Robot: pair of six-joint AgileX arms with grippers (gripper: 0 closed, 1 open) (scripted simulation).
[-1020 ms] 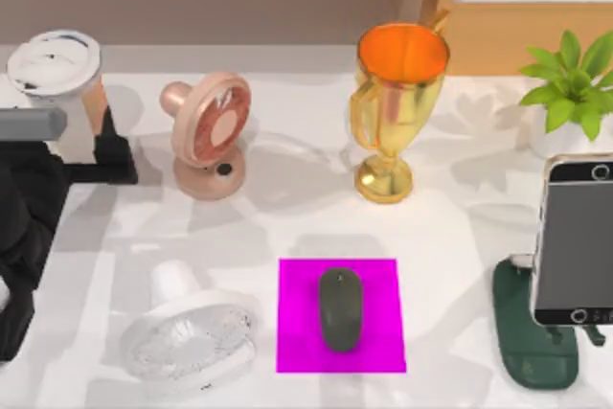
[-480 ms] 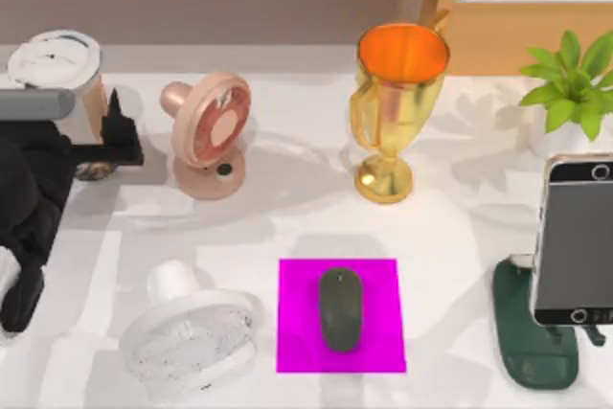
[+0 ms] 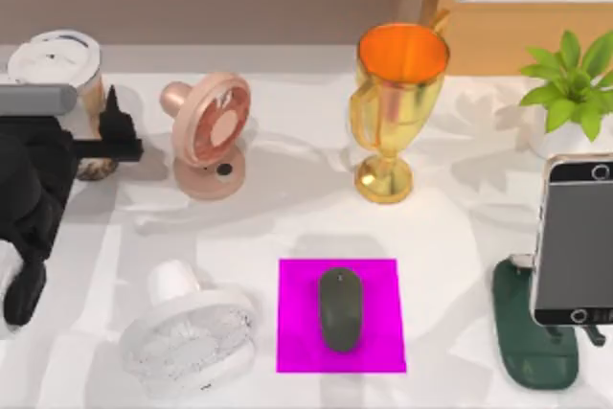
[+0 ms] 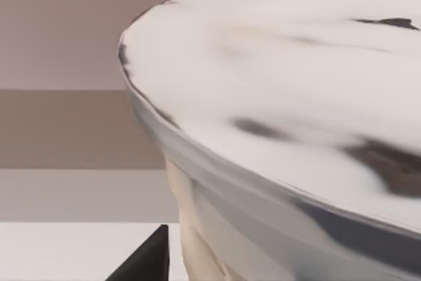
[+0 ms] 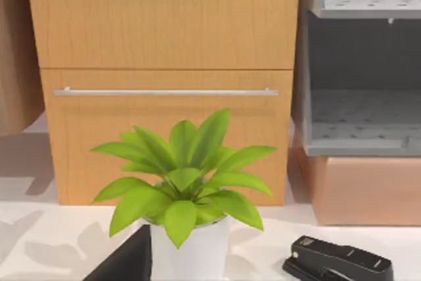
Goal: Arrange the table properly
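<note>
The white table carries a tan cup with a white marbled lid at its far left. My left gripper is right against the cup's right side, low on its body. The lid looms very near in the left wrist view. A pink fan, a gold trophy, a white fan lying down and a dark mouse on a magenta pad are spread across the top. My right gripper is parked facing the plant.
A potted plant stands at the back right. In front of it is a phone on a green stand. A wooden cabinet, a grey shelf unit and a black stapler lie beyond the plant.
My left gripper has shifted up the picture toward the cup, and the cup's base now shows below it. The cup's lid has stayed where it was.
</note>
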